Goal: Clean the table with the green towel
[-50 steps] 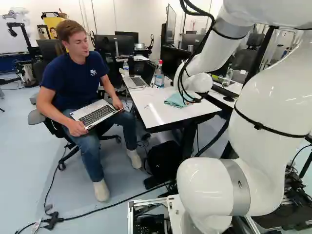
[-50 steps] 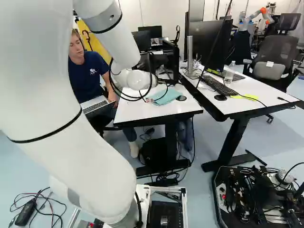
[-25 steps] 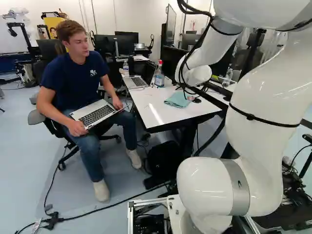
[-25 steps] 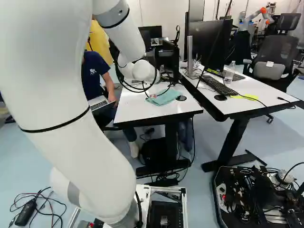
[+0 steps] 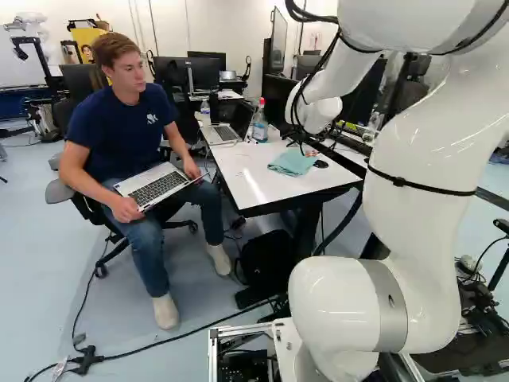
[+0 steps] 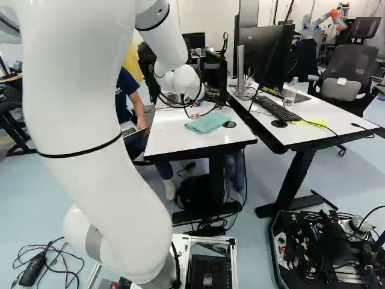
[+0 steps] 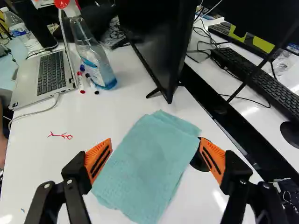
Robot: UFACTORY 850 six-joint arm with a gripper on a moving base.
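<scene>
Gripper (image 7: 155, 142) is hanging w/ orange pads (image 7: 98, 158) wide apart, gripping nothing, prob. to straddle the green towel (image 7: 142, 168), which is lying folded on the table (image 7: 119, 109) nr. the monitor (image 7: 156, 37). Red scrawl (image 7: 60, 136) is likely needing a wipe; cloth contact is hard to tell.

I'm standing in a robotics lab, prob. half office. A big white robot arm (image 6: 78, 90) is looming up close, another robot (image 6: 334, 13) is standing far back, & a tray of bare electronics (image 6: 325, 247) is sitting low down. Office-wise, a white table (image 5: 254, 187) is holding a laptop (image 7: 51, 70); the next desk (image 6: 301, 135) is carrying a monitor (image 6: 267, 57) + kbd (image 6: 278, 109).
</scene>
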